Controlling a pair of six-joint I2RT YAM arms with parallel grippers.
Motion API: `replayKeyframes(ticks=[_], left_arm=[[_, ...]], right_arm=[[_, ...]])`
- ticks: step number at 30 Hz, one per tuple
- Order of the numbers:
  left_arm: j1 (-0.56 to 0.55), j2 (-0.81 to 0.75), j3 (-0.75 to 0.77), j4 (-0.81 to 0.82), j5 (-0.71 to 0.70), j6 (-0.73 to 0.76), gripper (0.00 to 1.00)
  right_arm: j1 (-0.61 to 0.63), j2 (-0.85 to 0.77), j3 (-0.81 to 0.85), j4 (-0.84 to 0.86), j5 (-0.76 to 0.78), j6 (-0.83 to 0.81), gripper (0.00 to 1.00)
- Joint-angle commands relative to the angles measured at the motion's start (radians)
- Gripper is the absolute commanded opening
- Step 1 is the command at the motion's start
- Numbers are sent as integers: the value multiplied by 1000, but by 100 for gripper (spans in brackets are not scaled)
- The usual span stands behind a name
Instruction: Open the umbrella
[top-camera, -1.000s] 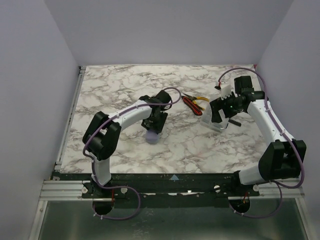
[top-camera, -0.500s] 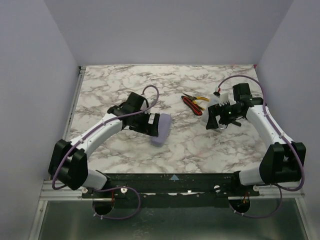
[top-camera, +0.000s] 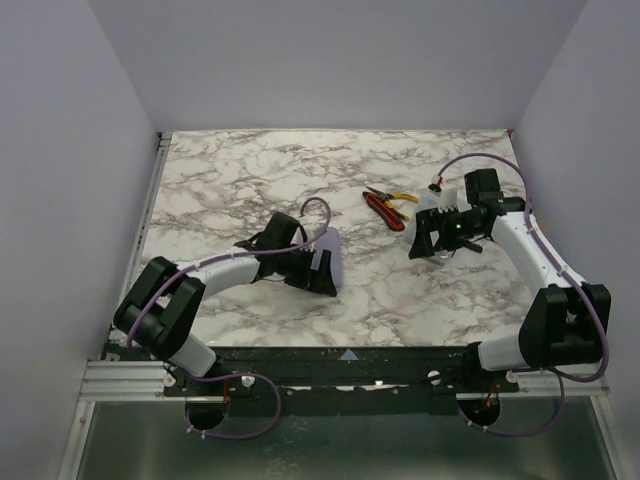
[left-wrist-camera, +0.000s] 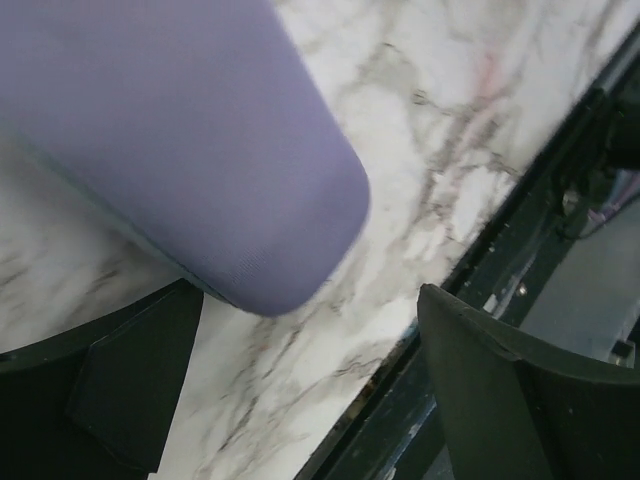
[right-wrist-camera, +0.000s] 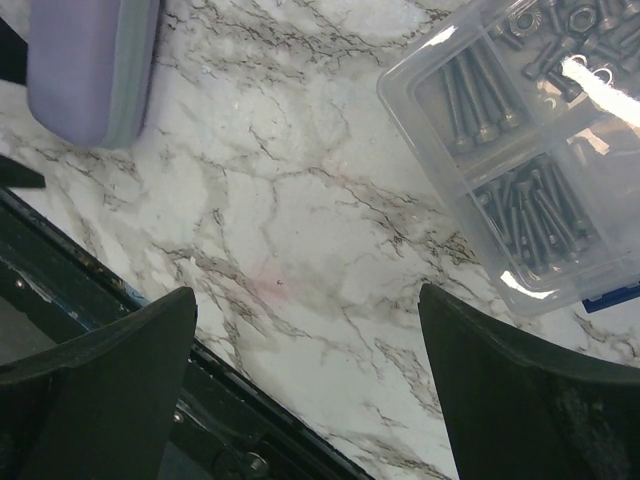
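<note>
The bench bore one lavender case, one pair of pliers and one clear box of bolts, too many to count. Two pincers showed: left pincer, right pincer.

Plain little booth here: the back wall, left wall and right wall are all flat pale lavender-grey. The table is white marble-look with grey veins, under soft, even light. Between the right fingers it's just that marble with a faint pinkish spot. A black edge rail cuts across just above the finger on the left of that view. The same rail runs right beside the left fingers. Past the rail there's silver aluminium framing and a dull grey metal sheet.
</note>
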Motion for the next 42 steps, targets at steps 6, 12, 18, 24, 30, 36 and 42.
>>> replayKeyframes(ticks=[6, 12, 18, 24, 30, 36, 42], left_arm=[[-186, 6, 28, 245, 118, -22, 91], [75, -328, -75, 157, 29, 36, 98], [292, -487, -42, -61, -57, 137, 98], [425, -522, -86, -51, -75, 21, 98], [444, -490, -90, -1, -125, 1, 98], [448, -467, -155, 168, -130, -69, 98], [445, -439, -200, 276, -18, 8, 96]], right_arm=[[-3, 8, 38, -24, -37, -40, 96], [78, 31, 59, 116, -14, 5, 100], [326, 111, 109, 264, 210, 68, 100], [554, 260, 196, 311, 324, 103, 100], [635, 420, 286, 293, 363, 105, 100], [665, 495, 286, 277, 332, 80, 93], [659, 412, 139, 162, 255, -166, 69]])
